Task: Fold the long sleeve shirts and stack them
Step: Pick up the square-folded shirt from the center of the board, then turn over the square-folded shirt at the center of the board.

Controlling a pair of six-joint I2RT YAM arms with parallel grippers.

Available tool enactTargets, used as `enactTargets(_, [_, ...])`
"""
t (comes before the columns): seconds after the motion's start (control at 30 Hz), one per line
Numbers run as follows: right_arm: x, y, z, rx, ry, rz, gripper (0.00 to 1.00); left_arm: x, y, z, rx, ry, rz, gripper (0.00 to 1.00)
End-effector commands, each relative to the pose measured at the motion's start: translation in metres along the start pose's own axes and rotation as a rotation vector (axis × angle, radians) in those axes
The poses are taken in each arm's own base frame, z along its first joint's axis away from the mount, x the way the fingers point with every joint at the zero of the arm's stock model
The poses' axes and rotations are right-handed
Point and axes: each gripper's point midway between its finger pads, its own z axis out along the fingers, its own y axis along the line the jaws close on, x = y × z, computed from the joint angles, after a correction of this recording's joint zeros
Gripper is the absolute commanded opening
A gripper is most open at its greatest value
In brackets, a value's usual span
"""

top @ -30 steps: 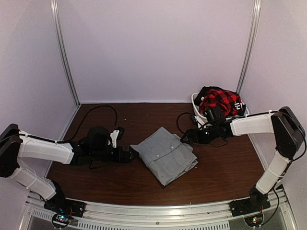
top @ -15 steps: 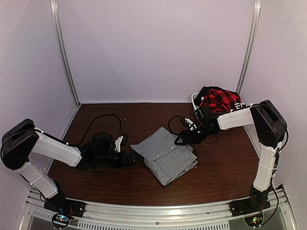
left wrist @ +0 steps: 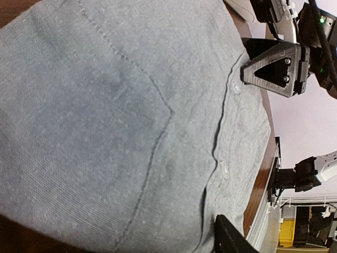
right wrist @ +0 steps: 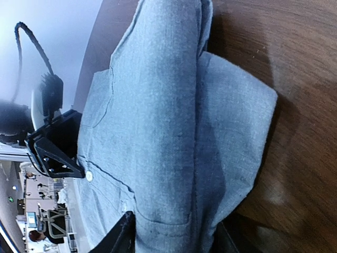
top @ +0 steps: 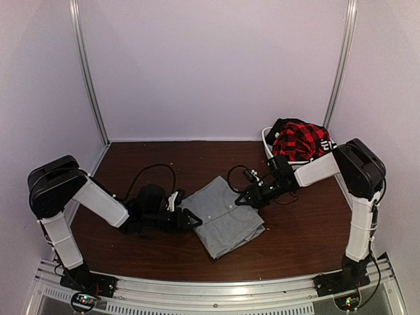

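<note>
Shirt [top: 223, 220] lies between low-stretched left arm [top: 100, 201] and right arm [top: 315, 170].

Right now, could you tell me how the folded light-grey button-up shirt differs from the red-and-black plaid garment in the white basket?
The light-grey button-up shirt is plain; the red-and-black plaid garment is checked. The grey shirt is folded into a flat packet; the plaid one is bunched in a heap. The grey shirt lies on the brown table; the plaid one sits in the white basket at the far right. Both are soft cloth.

Grey shirt [left wrist: 131, 132] is cut off by the left wrist view's edges.
</note>
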Motion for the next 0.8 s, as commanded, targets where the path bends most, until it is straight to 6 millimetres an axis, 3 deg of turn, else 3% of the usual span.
enactTargets(0.0, [0.027, -0.003, 0.022, -0.065, 0.056, 0.114, 0.48, -0.008, -0.014, 0.008, 0.080, -0.012, 0.012, 0.48])
enactTargets(0.17, [0.029, 0.013, 0.035, -0.121, 0.072, 0.097, 0.36, -0.007, -0.013, 0.009, 0.086, -0.009, 0.021, 0.41])
enactTargets(0.23, [0.023, 0.015, 0.027, -0.112, 0.053, 0.081, 0.25, -0.010, -0.014, 0.005, 0.075, -0.022, 0.044, 0.40])
enactTargets(0.33, [0.005, 0.021, -0.003, -0.075, -0.012, 0.055, 0.06, -0.018, -0.011, -0.007, 0.019, -0.058, 0.089, 0.43])
enactTargets(0.4, [-0.008, 0.023, -0.032, -0.030, -0.072, 0.042, 0.00, -0.026, -0.009, -0.019, -0.024, -0.092, 0.116, 0.49])
enactTargets(0.47, [-0.015, 0.021, -0.066, 0.070, -0.121, 0.043, 0.00, -0.036, -0.006, -0.032, -0.076, -0.126, 0.139, 0.57])
enactTargets(0.63, [-0.027, 0.015, -0.168, 0.551, -0.221, 0.022, 0.00, -0.071, -0.006, -0.068, -0.219, -0.216, 0.214, 0.61])
enactTargets(0.77, [-0.043, 0.034, -0.256, 0.918, -0.326, 0.002, 0.00, -0.095, -0.008, -0.089, -0.349, -0.257, 0.294, 0.62])
